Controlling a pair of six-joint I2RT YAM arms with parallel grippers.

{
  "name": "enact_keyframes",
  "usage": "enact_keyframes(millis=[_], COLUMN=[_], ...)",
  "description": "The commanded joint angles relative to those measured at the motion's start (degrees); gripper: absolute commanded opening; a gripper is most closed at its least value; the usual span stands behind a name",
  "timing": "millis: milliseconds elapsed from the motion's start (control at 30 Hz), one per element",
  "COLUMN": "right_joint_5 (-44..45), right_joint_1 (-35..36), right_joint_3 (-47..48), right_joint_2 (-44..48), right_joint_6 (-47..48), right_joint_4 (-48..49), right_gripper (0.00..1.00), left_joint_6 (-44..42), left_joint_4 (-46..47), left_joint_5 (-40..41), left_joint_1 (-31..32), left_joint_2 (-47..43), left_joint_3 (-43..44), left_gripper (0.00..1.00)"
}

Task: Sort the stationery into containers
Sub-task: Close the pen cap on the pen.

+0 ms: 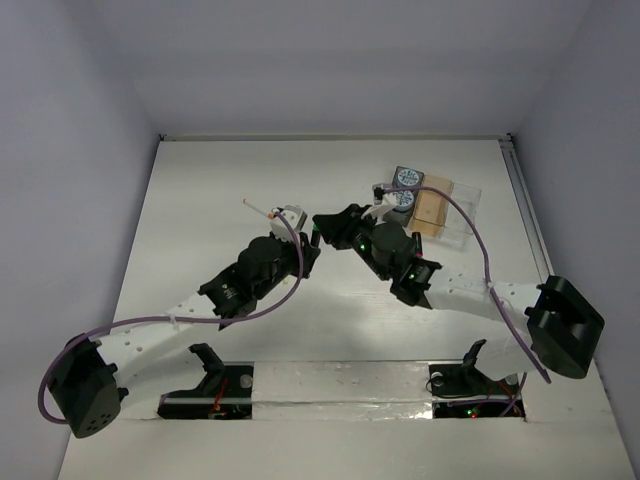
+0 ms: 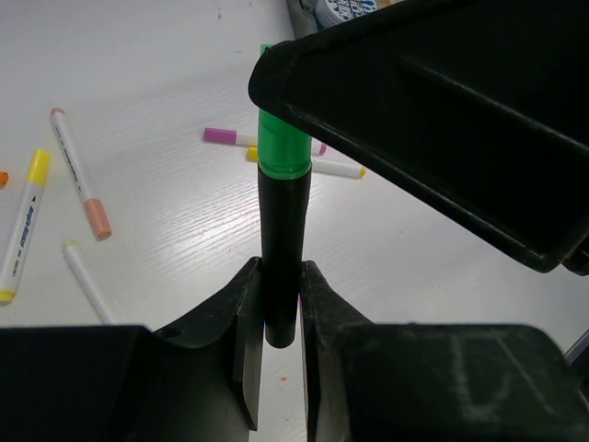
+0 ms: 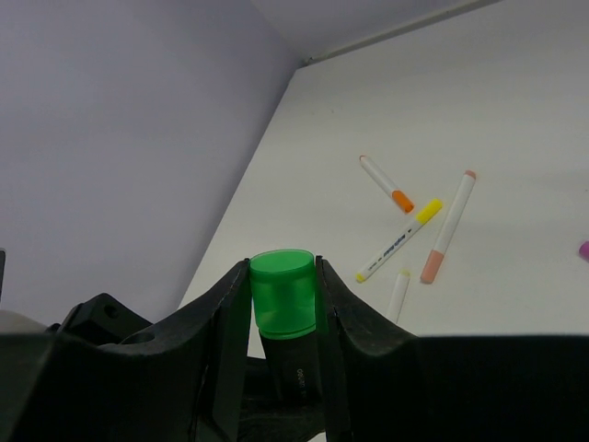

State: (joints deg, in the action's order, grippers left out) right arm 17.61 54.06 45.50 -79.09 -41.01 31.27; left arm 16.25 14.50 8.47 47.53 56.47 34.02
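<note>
A black marker with a green cap is held above the table between both grippers. My left gripper is shut on the black barrel. My right gripper is shut on the green cap. In the top view the two grippers, left and right, meet tip to tip at mid-table. Loose pens lie on the table below: a peach-ended one, a yellow-ended one, a purple-ended one. The clear tray stands at the back right with a wooden tray between it and two round canisters.
One white pen with an orange end shows left of the grippers in the top view. More pens lie in the right wrist view, orange-ended and yellow-ended. Grey walls close in the table on three sides.
</note>
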Motion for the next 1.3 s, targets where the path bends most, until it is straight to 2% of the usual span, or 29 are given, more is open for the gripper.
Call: enact_keyframes(millis=[0,200,633,833,1067,1100,1200,1267], right_joint_5=[-15.94,-15.32,-16.91,-15.59,-12.6,-11.99,-8.83,-6.89], right_joint_1=[8.87,11.67,12.82,12.82,12.82,12.82,12.82,12.82], right_joint_3=[-5.94,-8.14,-13.15,-14.56,-15.26,-15.17,-14.12,-13.07], right_joint_2=[-2.91,-3.62,-3.53,-2.3,1.21,2.35,5.51,7.27], right_joint_6=[-1.09,-0.56,-1.26,-2.14,-3.54,-3.81,-4.34,-4.34], right_joint_4=[-16.94,-17.56,-16.94,-16.15,-18.69,-19.31,-21.07,-22.12], right_gripper=[0.0,0.0,0.0,0.0,0.0,0.12,0.39,0.43], left_joint_6=[-0.87,-1.22,-2.36,-1.75,-0.34,0.01,2.11,3.17], left_joint_4=[26.63,25.05,23.47,23.47,23.47,23.64,24.61,24.7], left_joint_5=[10.61,8.85,8.4,7.62,8.14,7.97,5.78,5.07], left_joint_1=[-2.79,-2.79,-2.79,-2.79,-2.79,-2.79,-2.79,-2.79], left_joint_2=[-3.91,-3.65,-1.98,-1.62,-3.2,-3.47,-3.73,-3.82], left_joint_3=[10.98,14.05,19.06,18.63,14.06,13.45,9.93,7.57], left_gripper=[0.0,0.0,0.0,0.0,0.0,0.0,0.0,0.0])
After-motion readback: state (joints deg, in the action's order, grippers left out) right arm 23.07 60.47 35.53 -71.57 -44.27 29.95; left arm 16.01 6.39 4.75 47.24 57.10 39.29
